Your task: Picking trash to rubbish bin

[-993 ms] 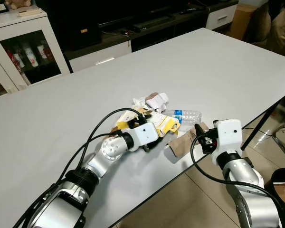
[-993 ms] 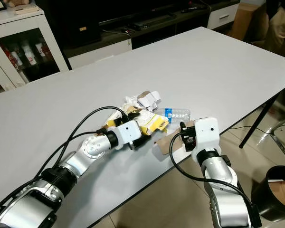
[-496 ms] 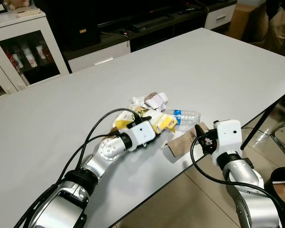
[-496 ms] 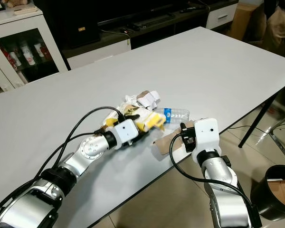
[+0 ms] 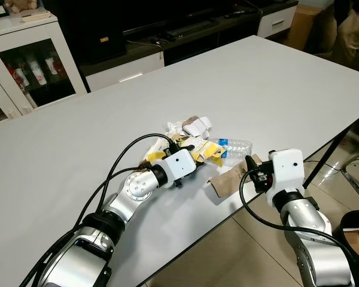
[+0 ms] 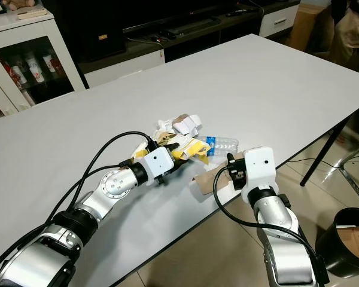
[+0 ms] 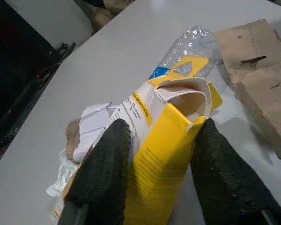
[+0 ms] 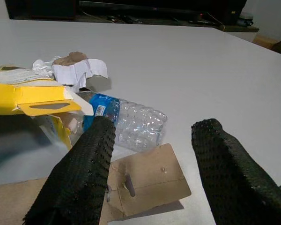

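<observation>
Trash lies heaped mid-frame on the white counter [image 5: 275, 89]. Left hand [image 7: 154, 154] pinches a yellow carton [image 7: 166, 140], light and crushable, best held across its flat sides. Right hand [image 8: 152, 161] is spread over brown cardboard [image 8: 145, 180] beside a plastic bottle [image 8: 131, 122].

One long white rectangular table [image 5: 275, 84] carried the trash. On it lay one yellow and white cardboard carton [image 7: 164, 140], one clear crushed plastic bottle with a blue label [image 8: 131, 123], one flat piece of brown torn cardboard [image 5: 227, 179] and one clump of crumpled white and brown paper [image 8: 75, 68]. One black round bin [image 6: 346, 242] stood on the floor. Two silver robot arms reached in, each with two black fingers.
</observation>
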Robot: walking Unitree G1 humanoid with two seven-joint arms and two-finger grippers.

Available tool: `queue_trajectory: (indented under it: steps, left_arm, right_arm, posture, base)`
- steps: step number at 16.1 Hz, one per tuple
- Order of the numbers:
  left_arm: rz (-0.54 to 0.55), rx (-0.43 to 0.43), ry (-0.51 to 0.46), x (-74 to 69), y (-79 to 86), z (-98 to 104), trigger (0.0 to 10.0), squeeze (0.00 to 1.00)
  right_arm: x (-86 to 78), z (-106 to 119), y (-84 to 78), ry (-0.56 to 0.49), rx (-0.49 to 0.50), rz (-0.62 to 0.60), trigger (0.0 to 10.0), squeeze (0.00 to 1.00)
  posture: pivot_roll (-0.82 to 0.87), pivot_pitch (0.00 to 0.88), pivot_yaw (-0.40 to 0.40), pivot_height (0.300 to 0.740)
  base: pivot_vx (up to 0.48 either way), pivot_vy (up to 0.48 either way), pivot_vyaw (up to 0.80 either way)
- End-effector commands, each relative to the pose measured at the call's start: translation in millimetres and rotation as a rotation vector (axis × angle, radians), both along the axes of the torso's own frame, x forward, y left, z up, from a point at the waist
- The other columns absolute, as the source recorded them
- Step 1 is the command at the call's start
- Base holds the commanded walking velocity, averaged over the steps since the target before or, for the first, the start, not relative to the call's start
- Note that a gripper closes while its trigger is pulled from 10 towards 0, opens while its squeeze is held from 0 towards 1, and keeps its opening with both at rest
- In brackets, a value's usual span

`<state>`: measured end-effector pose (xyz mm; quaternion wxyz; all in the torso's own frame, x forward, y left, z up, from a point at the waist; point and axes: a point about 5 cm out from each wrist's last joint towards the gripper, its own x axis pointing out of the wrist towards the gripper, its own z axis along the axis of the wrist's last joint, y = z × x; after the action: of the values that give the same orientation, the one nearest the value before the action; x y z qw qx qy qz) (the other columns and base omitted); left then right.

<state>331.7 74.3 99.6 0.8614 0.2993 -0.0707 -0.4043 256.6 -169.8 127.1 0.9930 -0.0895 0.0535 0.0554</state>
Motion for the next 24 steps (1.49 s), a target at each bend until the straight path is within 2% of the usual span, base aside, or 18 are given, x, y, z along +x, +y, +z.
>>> queue_trajectory:
  steps: [1,5,6,11,13,15,16,17,19,22,23,24]
  left_arm:
    - [0.014,0.002,0.034,1.2,5.4,-3.6,0.0,0.00]
    - [0.012,-0.016,0.022,3.0,8.6,1.3,0.0,0.00]
    - [0.006,-0.013,0.021,2.5,9.4,1.1,0.0,0.00]
    - [0.019,-0.058,-0.028,3.2,20.1,11.4,0.0,0.00]
    - [0.030,-0.111,-0.070,3.5,27.1,22.8,0.0,0.00]
    - [0.039,-0.268,-0.145,-2.8,47.2,56.3,0.0,0.00]
    - [0.035,-0.305,-0.162,-6.9,52.0,65.5,0.0,0.00]
    - [0.035,-0.334,-0.177,-11.4,57.0,74.0,0.0,0.00]
    - [0.055,-0.362,-0.186,-18.9,67.5,83.0,0.0,0.00]
    - [0.109,-0.392,-0.174,-26.8,82.9,90.8,0.0,0.00]
    - [0.127,-0.394,-0.163,-31.9,87.4,94.3,0.0,0.00]
    - [0.130,-0.395,-0.156,-33.9,87.4,96.1,0.0,0.00]
  right_arm:
    - [2.1,0.7,2.9,-0.003,-0.009,0.019,10.0,0.00]
    - [-0.1,-4.4,10.1,0.050,-0.005,0.127,10.0,0.00]
    - [-1.9,-7.3,12.8,0.064,-0.032,0.162,10.0,0.00]
    - [2.6,-0.1,8.5,0.007,-0.003,0.085,10.0,0.00]
    - [3.4,3.4,7.9,-0.018,0.026,0.069,10.0,0.00]
    - [4.1,3.2,9.6,-0.007,0.020,0.087,10.0,0.00]
    - [4.2,0.6,9.4,0.018,0.003,0.094,10.0,0.00]
    - [5.3,-2.5,8.0,0.044,-0.024,0.088,10.0,1.00]
    - [9.0,-7.7,5.1,0.083,-0.028,0.068,10.0,1.00]
    - [20.5,-16.0,7.9,0.127,-0.023,0.106,10.0,1.00]
    - [35.1,-21.3,6.1,0.159,-0.033,0.110,10.0,1.00]
    - [42.2,-22.3,3.6,0.166,-0.038,0.102,10.0,1.00]
  posture:
    - [-0.13,0.000,0.059,0.740]
    - [-0.12,0.000,0.059,0.740]
    - [-0.12,0.000,0.057,0.740]
    - [-0.11,0.000,0.051,0.740]
    - [-0.10,0.000,0.049,0.740]
    - [-0.09,0.000,0.049,0.740]
    - [-0.09,0.000,0.048,0.740]
    - [-0.08,0.000,0.044,0.740]
    - [-0.07,0.000,0.039,0.740]
    - [-0.06,0.000,0.036,0.740]
    - [-0.05,0.000,0.032,0.740]
    - [-0.05,0.000,0.030,0.740]
  base:
    - [0.000,0.000,0.00]
    - [0.000,0.000,0.00]
    - [0.000,0.000,0.00]
    - [0.000,0.000,0.00]
    - [0.000,0.000,0.00]
    - [0.000,0.000,0.00]
    - [0.000,0.000,0.00]
    - [0.000,0.000,0.00]
    - [0.000,0.000,0.00]
    - [0.000,0.000,0.00]
    - [0.000,0.000,0.00]
    - [0.000,0.000,0.00]
